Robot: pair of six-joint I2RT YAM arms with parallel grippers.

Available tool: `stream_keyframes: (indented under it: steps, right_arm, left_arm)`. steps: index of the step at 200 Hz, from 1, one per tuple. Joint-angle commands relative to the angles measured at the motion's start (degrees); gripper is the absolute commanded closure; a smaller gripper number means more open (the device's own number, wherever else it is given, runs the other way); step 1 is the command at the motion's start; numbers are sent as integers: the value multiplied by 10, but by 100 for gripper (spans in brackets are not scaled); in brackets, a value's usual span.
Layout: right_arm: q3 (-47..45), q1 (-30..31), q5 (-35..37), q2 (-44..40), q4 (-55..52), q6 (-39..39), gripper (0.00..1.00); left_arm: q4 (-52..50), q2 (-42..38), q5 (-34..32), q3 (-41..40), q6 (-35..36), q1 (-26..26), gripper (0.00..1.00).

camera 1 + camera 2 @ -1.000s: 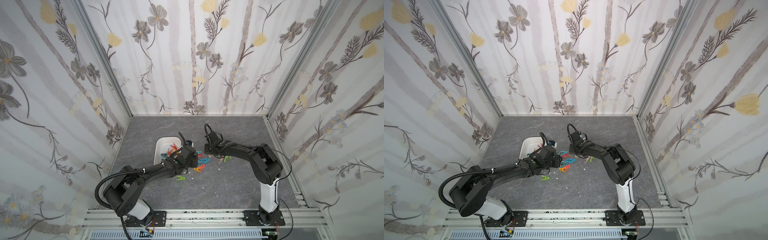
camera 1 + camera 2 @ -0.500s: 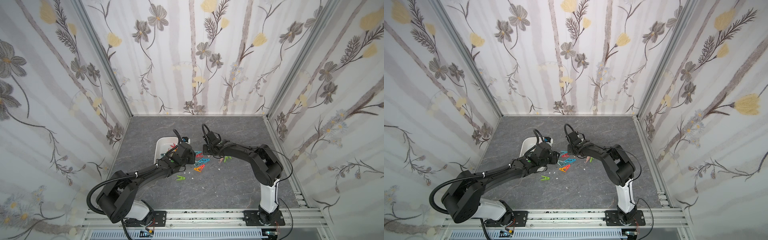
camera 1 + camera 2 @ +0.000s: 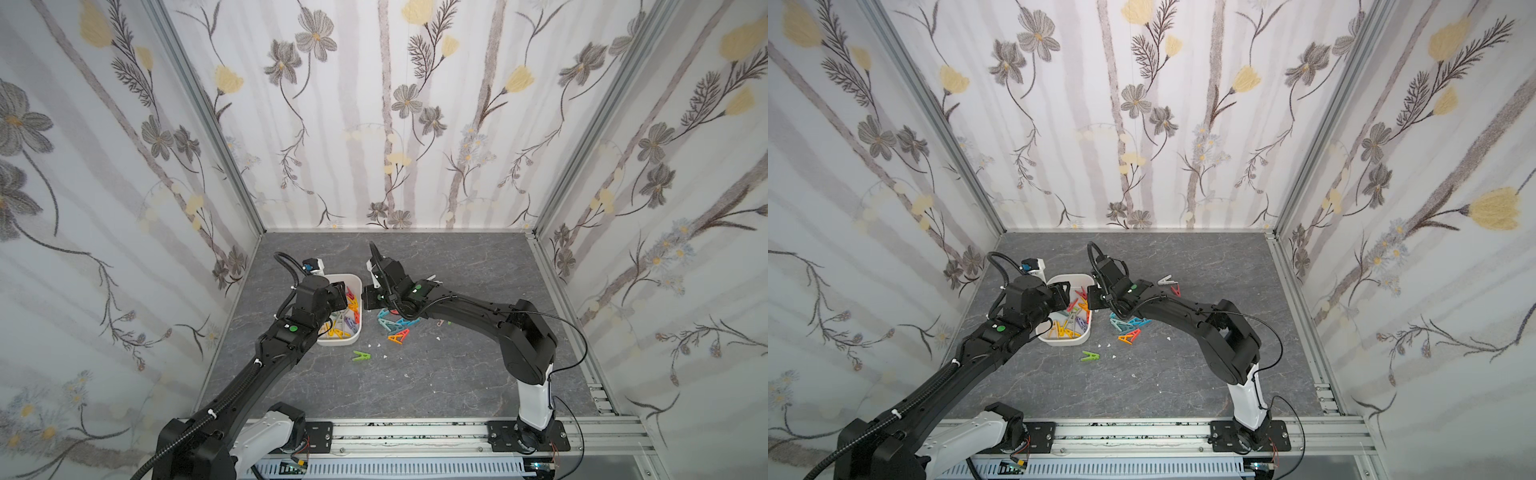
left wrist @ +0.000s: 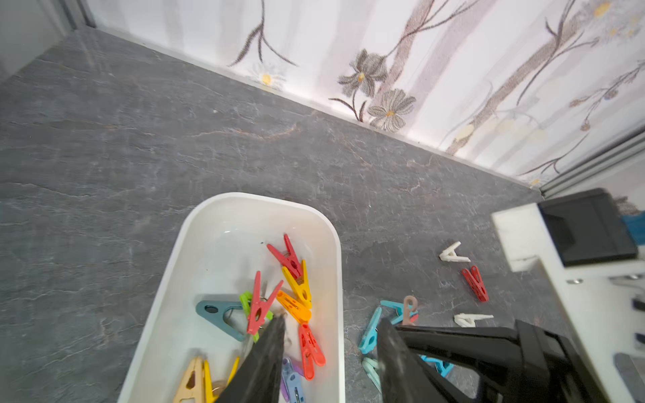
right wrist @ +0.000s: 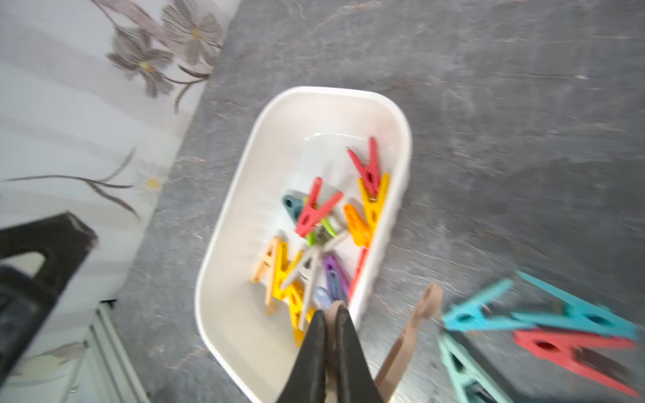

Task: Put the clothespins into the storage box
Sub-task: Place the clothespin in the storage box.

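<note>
The white storage box [image 3: 341, 277] [image 3: 1076, 339] holds several coloured clothespins [image 4: 293, 286] [image 5: 370, 195]. My left gripper [image 4: 330, 335] [image 3: 343, 292] hangs open across the box's right wall [image 4: 336, 279], one finger over the pins inside and the other over the table, with nothing between them. My right gripper [image 5: 330, 314] [image 3: 1094, 300] is shut on a brown clothespin [image 5: 419, 314] beside the box's right rim [image 5: 370, 293]; one leg is pinched and the other sticks out free. Teal and blue clothespins [image 3: 390, 324] lie on the table just right of the box.
An orange pin [image 3: 398, 338] and a green pin [image 3: 361, 355] lie in front of the pile. A white pin [image 3: 1165, 280] and a red pin [image 3: 1175, 289] lie behind my right arm. Small white flecks dot the grey table [image 3: 415, 386]. Flowered walls enclose three sides.
My right gripper has shut on the brown clothespin and carried it left to the box's rim. My left gripper has drawn back left from the pile to above the box, still open.
</note>
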Motion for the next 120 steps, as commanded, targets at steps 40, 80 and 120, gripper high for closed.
stream_keyframes:
  steps: [40,80,120]
  right_arm:
    - [159,-3,-48,107,-1,16,77]
    - [129,-27,-28,64,-18,1,67]
    - [-65,-76,26,-77,23,-6,68]
  left_arm:
    - [-10,-34,0,-24,8,8,56]
    - [21,-49,17,-37,16,5,56]
    - [67,-38,17,-44,25,-52,56]
